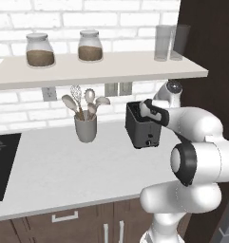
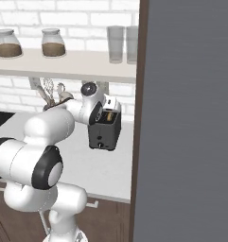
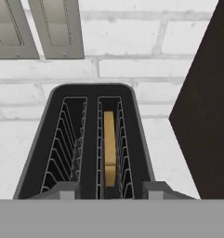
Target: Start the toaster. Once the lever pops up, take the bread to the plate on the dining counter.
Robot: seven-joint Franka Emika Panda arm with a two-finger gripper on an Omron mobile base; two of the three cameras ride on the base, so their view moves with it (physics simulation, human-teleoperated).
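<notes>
The dark grey toaster [image 1: 143,129] [image 2: 104,133] stands on the light counter near the brick wall, its small knob on the narrow front face. From above, the toaster [image 3: 92,139] shows two slots. The tan bread [image 3: 109,148] sits upright and low in the right slot. My gripper [image 3: 111,191] hovers just above the toaster's near end, open, its fingertips [image 3: 62,190] spread wide to either side of the slots and holding nothing. The plate and the dining counter are out of view.
A grey utensil cup [image 1: 85,128] stands left of the toaster. A shelf [image 1: 97,70] with jars and glasses hangs low over the counter. A tall dark cabinet side [image 2: 191,118] walls off the right. A black cooktop [image 1: 2,161] lies at the far left.
</notes>
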